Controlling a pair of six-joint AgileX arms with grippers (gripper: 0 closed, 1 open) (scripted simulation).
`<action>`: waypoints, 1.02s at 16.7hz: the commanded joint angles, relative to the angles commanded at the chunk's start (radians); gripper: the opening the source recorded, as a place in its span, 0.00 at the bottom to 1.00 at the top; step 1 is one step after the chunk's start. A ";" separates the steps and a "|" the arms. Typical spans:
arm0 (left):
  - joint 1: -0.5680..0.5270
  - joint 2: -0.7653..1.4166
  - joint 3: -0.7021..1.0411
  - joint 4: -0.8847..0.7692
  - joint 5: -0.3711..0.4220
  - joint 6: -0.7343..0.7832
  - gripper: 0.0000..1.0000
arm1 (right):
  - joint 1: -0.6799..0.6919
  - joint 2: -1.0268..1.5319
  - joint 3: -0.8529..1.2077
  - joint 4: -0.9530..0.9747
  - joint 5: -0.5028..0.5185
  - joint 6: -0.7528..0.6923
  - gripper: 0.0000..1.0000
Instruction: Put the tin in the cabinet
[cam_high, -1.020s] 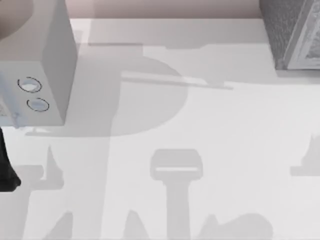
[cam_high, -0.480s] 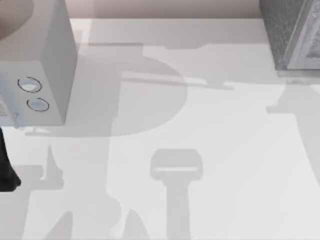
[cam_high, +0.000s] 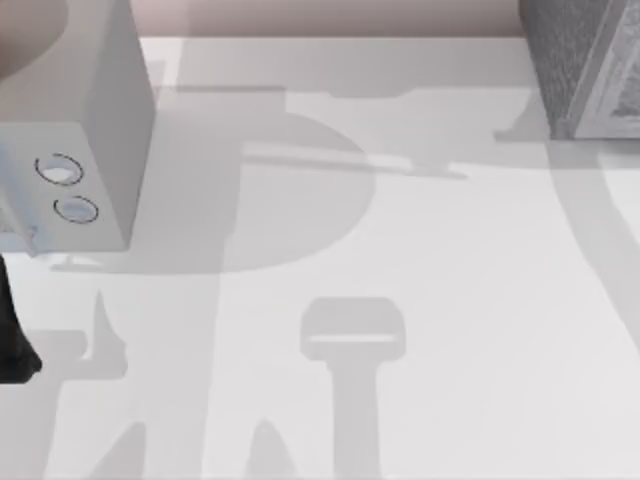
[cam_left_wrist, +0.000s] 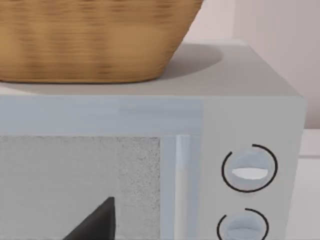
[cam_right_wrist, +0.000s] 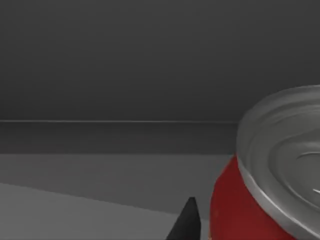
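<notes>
The tin (cam_right_wrist: 260, 200), red with a silver metal top, stands upright very close in the right wrist view. One dark fingertip (cam_right_wrist: 187, 222) of my right gripper sits right beside its red wall, and the gripper looks shut on it. Behind the tin are flat dark grey surfaces meeting along a straight edge. The cabinet (cam_high: 565, 60), dark grey and speckled with a lighter framed front, fills the far right corner of the top view. My left arm (cam_high: 15, 330) is parked at the table's left edge.
A pale smooth box (cam_high: 100, 130) with two round rings (cam_high: 60, 170) stands at the far left. The left wrist view faces the box's front (cam_left_wrist: 250, 170) from close up, and a wicker basket (cam_left_wrist: 95, 40) rests on top of it. Arm shadows fall across the white table (cam_high: 450, 300).
The arm shadow on the table's right side has swept from the front right up to the cabinet's base. The left arm has not moved.
</notes>
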 joint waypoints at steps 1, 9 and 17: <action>0.000 0.000 0.000 0.000 0.000 0.000 1.00 | 0.004 0.028 0.038 -0.008 0.005 0.002 0.00; 0.000 0.000 0.000 0.000 0.000 0.000 1.00 | 0.004 0.065 0.088 -0.018 0.010 0.006 0.00; 0.000 0.000 0.000 0.000 0.000 0.000 1.00 | -0.021 0.378 0.478 -0.125 -0.020 0.010 0.00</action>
